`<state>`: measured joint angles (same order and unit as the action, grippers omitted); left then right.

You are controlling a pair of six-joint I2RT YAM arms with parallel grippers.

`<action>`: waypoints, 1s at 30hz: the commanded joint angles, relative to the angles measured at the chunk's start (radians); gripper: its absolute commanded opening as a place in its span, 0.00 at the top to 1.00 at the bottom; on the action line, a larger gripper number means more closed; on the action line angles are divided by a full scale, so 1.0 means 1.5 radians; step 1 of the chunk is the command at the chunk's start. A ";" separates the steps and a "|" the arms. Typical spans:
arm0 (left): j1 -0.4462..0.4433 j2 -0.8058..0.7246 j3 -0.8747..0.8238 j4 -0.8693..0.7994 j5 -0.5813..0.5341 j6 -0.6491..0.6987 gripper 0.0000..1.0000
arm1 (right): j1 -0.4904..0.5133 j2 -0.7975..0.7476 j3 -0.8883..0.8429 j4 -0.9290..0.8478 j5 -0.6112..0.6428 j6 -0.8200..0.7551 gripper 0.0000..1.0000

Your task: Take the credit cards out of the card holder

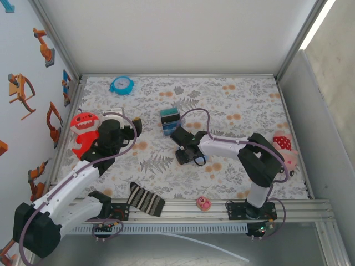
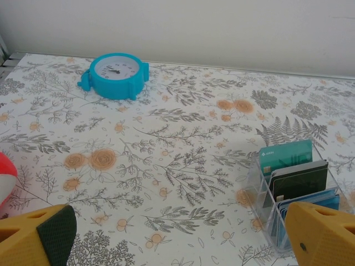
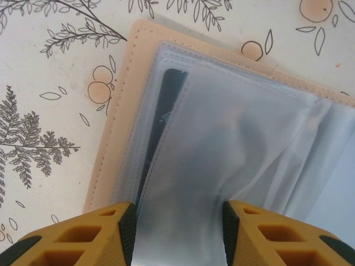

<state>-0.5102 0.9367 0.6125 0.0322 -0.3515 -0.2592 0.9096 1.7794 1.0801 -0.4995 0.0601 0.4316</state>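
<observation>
Left jaws wide apart with nothing between them, hovering above the floral surface and aimed at its far side. In the left wrist view a clear card rack sits just ahead on the right, with a green card and darker cards standing upright in its slots. A blue clock lies near the back wall. Right jaws are down over the card holder, which lies open and flat at mid-surface, just nearer than the rack in the top view. Tan border showing, cloudy clear sleeves fanned upward. Right jaws are apart, straddling one sleeve; cannot tell whether the pads press it. A dark card sits in a lower sleeve.
</observation>
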 commanded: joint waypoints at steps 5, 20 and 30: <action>-0.001 -0.022 -0.001 0.002 0.007 -0.010 0.03 | 0.003 -0.010 -0.021 0.016 -0.025 0.003 0.73; -0.001 -0.059 0.004 -0.007 0.034 -0.013 0.03 | 0.004 -0.053 -0.034 0.060 -0.109 0.018 0.76; -0.001 -0.053 0.013 0.007 0.036 -0.008 0.03 | 0.004 -0.038 0.006 -0.032 0.007 0.009 0.57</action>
<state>-0.5102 0.8608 0.6125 0.0296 -0.3130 -0.2607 0.9108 1.7306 1.0481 -0.4877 0.0017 0.4488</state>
